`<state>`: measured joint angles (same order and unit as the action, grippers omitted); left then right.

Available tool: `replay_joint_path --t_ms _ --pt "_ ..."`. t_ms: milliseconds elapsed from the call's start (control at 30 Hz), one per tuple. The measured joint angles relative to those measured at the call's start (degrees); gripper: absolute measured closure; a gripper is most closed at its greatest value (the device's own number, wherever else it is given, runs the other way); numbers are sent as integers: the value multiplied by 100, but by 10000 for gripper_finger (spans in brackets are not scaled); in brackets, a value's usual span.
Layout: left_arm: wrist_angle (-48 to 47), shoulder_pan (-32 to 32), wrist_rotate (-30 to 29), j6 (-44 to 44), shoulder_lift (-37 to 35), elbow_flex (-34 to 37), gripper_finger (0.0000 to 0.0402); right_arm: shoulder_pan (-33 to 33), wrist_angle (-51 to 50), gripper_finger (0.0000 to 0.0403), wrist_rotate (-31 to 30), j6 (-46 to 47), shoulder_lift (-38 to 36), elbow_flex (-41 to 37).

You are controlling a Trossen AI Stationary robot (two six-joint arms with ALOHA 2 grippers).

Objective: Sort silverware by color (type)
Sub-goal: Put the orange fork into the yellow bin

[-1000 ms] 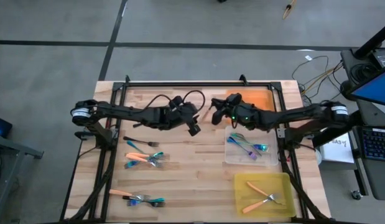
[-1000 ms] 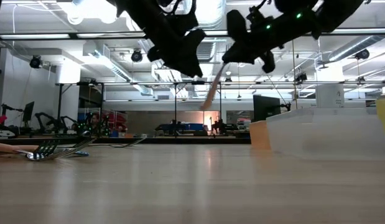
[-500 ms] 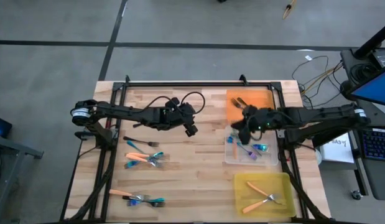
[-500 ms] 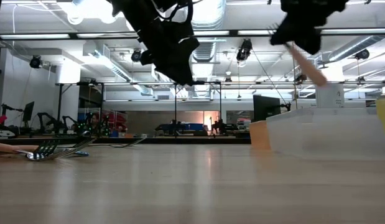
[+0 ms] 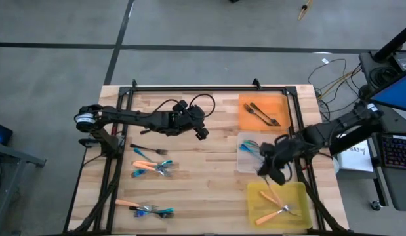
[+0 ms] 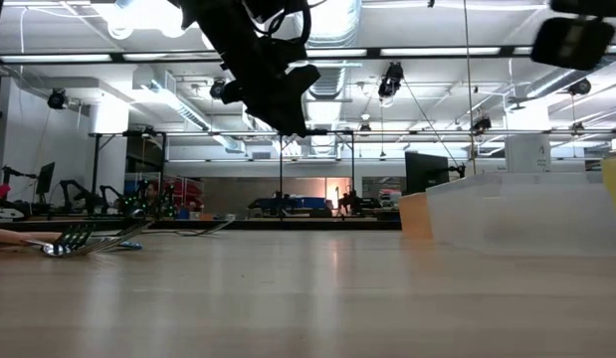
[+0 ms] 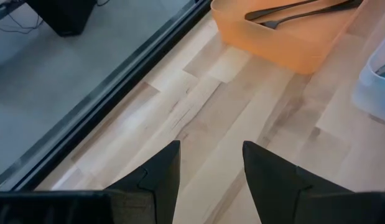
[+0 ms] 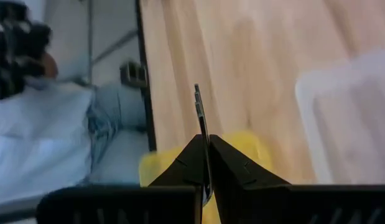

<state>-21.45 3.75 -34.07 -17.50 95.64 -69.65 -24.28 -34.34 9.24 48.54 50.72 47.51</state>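
the right tool point(image 5: 276, 172) grips a fork point(image 8: 200, 121) between closed fingers just above the yellow tray point(image 5: 301, 213), so the release comes next, while the left tool point(image 5: 201, 133) hovers open and empty.

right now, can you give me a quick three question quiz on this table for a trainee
1. True or false: the orange tray holds dark-handled forks.
2. Pick one: the right claw is A) open and empty, B) shut on a fork, C) resting inside the clear tray.
3. Short answer: which tray holds orange-handled forks?

Key: 1 true. 2 B. 3 the yellow tray.
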Motion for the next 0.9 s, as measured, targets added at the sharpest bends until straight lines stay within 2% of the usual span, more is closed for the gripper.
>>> replay_joint_path --t_ms 233,367,567,900 --pt "-2 0 0 -2 0 0 247 -741 -611 394 -8 936 404 0" --pt "-29 0 0 -2 0 2 247 -986 -587 394 329 1187 787 0" --pt "-354 0 5 0 -2 4 247 -1011 -582 394 612 1384 1339 0" --pt "-1528 -48 11 -396 -2 4 247 -994 -585 394 783 1315 2001 0"
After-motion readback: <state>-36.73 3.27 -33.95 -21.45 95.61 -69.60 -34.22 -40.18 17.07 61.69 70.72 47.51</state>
